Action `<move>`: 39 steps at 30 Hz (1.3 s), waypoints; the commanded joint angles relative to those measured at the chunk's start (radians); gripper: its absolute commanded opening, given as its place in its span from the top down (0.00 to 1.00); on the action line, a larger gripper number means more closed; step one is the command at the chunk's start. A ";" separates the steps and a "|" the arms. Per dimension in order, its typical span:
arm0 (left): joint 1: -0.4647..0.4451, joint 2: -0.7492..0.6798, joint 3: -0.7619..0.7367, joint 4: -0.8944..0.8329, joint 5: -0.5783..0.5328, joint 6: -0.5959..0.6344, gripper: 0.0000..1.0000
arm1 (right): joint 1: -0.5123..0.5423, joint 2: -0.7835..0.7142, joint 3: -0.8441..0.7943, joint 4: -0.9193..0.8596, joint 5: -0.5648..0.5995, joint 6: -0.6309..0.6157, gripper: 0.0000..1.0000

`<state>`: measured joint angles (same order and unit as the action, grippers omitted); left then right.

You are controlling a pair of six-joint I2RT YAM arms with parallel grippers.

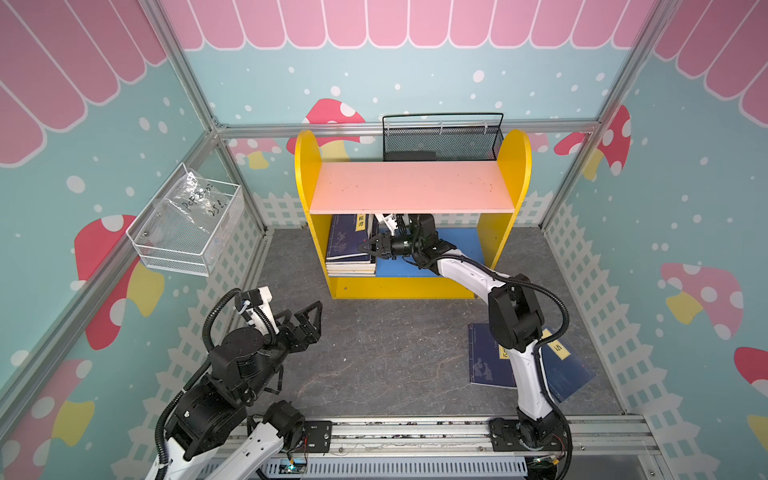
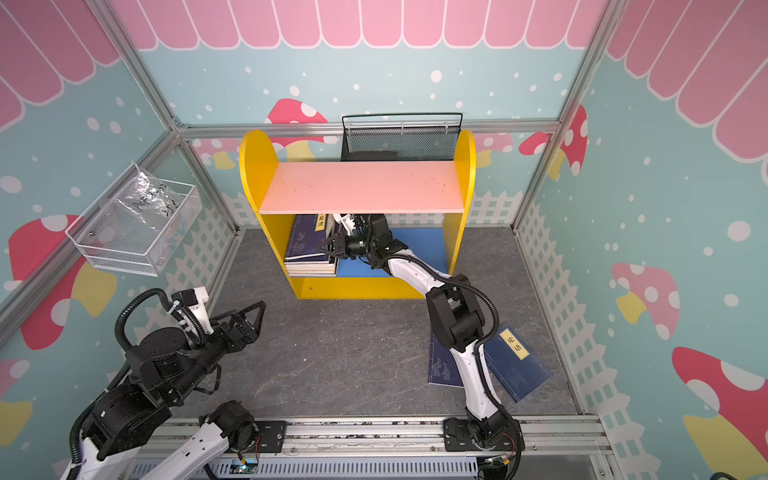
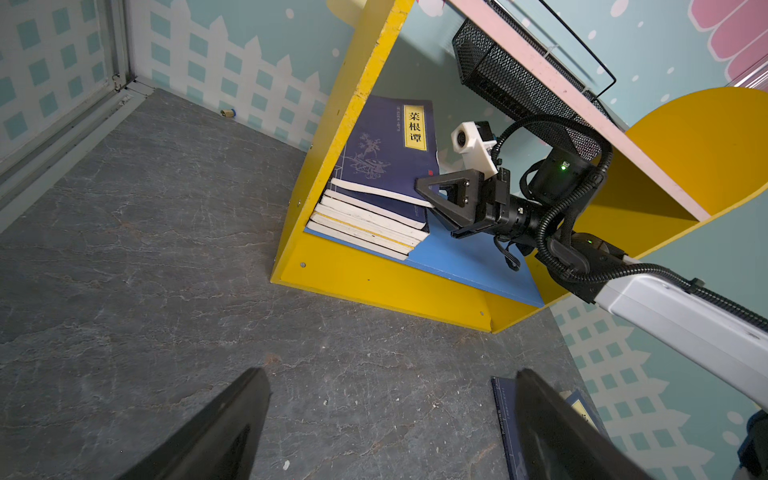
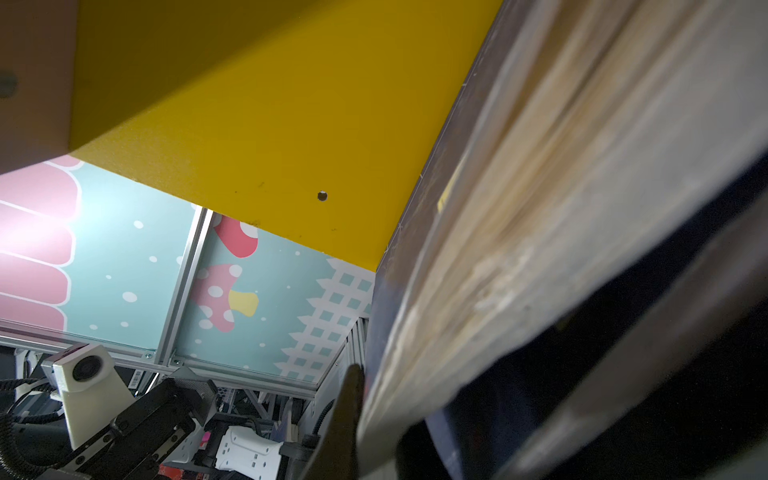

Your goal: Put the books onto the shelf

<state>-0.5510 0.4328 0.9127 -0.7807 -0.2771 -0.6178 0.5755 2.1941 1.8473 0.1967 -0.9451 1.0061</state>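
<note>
The shelf (image 1: pixel 415 187) is standing at twelve o'clock, stacked books (image 1: pixel 347 249) lying on its lower board's (image 1: pixel 459 245) nine-o'clock end. Two floor books (image 1: pixel 484 365) are lying at four o'clock. The closed right gripper (image 1: pixel 368 246) is touching the stacked books; the left gripper (image 3: pixel 392 382) is hovering agape.

1. You are looking at a robot test cell, not a lived-in room: bare aluminium frame posts (image 1: pixel 183 70) hold flat printed wall panels (image 1: pixel 685 199).
2. The panels show cartoon mushrooms (image 1: pixel 615 137), a pink scalloped awning (image 1: pixel 374 20) and a white picket fence (image 1: pixel 582 266), a playroom backdrop.
3. The left arm (image 1: pixel 245 357) and right arm (image 1: pixel 525 374) are bolted to a metal rail (image 1: pixel 415 434) edging the grey marbled table (image 1: pixel 374 353).
4. In the right wrist view you see a white part of the left arm.
</note>
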 commanded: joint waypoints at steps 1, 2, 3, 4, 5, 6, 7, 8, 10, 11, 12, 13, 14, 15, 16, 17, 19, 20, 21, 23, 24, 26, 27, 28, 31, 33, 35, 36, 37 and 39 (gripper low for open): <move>0.003 -0.014 -0.015 0.003 -0.015 -0.008 0.06 | 0.013 -0.008 0.056 0.049 -0.031 -0.007 0.95; 0.004 -0.015 -0.014 0.003 -0.016 -0.008 0.06 | 0.012 -0.009 0.056 0.048 -0.031 -0.005 0.95; 0.003 -0.018 -0.016 0.003 -0.019 -0.010 0.06 | 0.014 -0.010 0.056 0.049 -0.032 -0.004 0.95; 0.004 -0.019 -0.016 0.003 -0.020 -0.010 0.06 | 0.015 -0.010 0.056 0.048 -0.032 -0.002 0.95; 0.004 -0.020 -0.016 0.002 -0.020 -0.009 0.06 | 0.017 -0.009 0.056 0.048 -0.030 0.000 0.95; 0.003 -0.019 -0.016 0.003 -0.019 -0.010 0.06 | 0.018 -0.007 0.057 0.048 -0.026 0.000 0.95; 0.003 -0.019 -0.016 0.003 -0.017 -0.011 0.06 | 0.020 -0.006 0.057 0.048 -0.024 0.002 0.95; 0.004 -0.019 -0.017 0.003 -0.016 -0.011 0.06 | 0.022 -0.004 0.059 0.047 -0.024 0.003 0.95; 0.003 -0.019 -0.018 0.003 -0.016 -0.013 0.06 | 0.022 0.000 0.058 0.046 -0.018 0.006 0.95; 0.004 -0.021 -0.018 0.002 -0.016 -0.013 0.06 | 0.021 -0.001 0.059 0.047 -0.012 0.005 0.95; 0.004 -0.024 -0.020 0.003 -0.015 -0.013 0.06 | 0.023 0.000 0.059 0.047 -0.009 0.005 0.95; 0.004 -0.025 -0.020 0.001 -0.016 -0.014 0.06 | 0.021 0.002 0.060 0.047 -0.005 0.006 0.95; 0.004 -0.028 -0.022 0.001 -0.016 -0.014 0.06 | 0.022 0.004 0.062 0.047 -0.001 0.006 0.95; 0.003 -0.029 -0.021 0.000 -0.016 -0.015 0.06 | 0.022 0.005 0.064 0.047 0.000 0.009 0.95; 0.004 -0.028 -0.022 -0.001 -0.017 -0.016 0.06 | 0.021 0.006 0.064 0.046 0.002 0.009 0.95; 0.004 -0.030 -0.023 -0.002 -0.014 -0.016 0.06 | 0.022 0.008 0.064 0.046 0.003 0.009 0.95; 0.003 -0.031 -0.023 -0.002 -0.014 -0.017 0.06 | 0.022 0.011 0.065 0.046 0.006 0.009 0.95; 0.003 -0.030 -0.024 -0.002 -0.014 -0.017 0.06 | 0.022 0.011 0.065 0.045 0.006 0.008 0.94; 0.003 -0.031 -0.025 -0.002 -0.014 -0.017 0.06 | 0.020 0.014 0.066 0.044 0.008 0.008 0.94; 0.004 -0.030 -0.023 -0.002 -0.011 -0.017 0.06 | 0.018 0.016 0.066 0.037 0.014 0.003 0.94; 0.004 -0.029 -0.023 -0.003 -0.011 -0.017 0.06 | 0.019 0.015 0.066 0.031 0.016 0.002 0.93; 0.004 -0.030 -0.023 -0.003 -0.013 -0.016 0.06 | 0.018 0.014 0.065 0.021 0.019 -0.003 0.91; 0.005 -0.031 -0.023 -0.004 -0.016 -0.014 0.06 | 0.018 0.014 0.065 0.012 0.023 -0.008 0.90; 0.004 -0.034 -0.023 -0.004 -0.017 -0.014 0.06 | 0.019 0.012 0.065 0.002 0.025 -0.013 0.89; 0.003 -0.035 -0.020 -0.003 -0.020 -0.011 0.06 | 0.019 0.004 0.066 -0.032 0.034 -0.035 0.86; 0.003 -0.031 -0.018 -0.003 -0.019 -0.011 0.06 | 0.019 -0.003 0.066 -0.049 0.037 -0.048 0.85; 0.003 -0.031 -0.021 -0.003 -0.017 -0.013 0.06 | 0.018 -0.007 0.065 -0.057 0.031 -0.058 0.89; 0.004 -0.032 -0.024 -0.004 -0.017 -0.015 0.06 | 0.018 -0.009 0.067 -0.061 0.026 -0.061 0.90; 0.003 -0.032 -0.027 -0.002 -0.018 -0.015 0.06 | 0.018 -0.010 0.068 -0.066 0.025 -0.064 0.91; 0.004 -0.033 -0.028 -0.002 -0.019 -0.017 0.06 | 0.018 -0.010 0.073 -0.072 0.014 -0.070 0.92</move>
<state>-0.5510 0.4103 0.8970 -0.7807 -0.2779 -0.6247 0.5854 2.2040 1.8713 0.1146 -0.9276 0.9874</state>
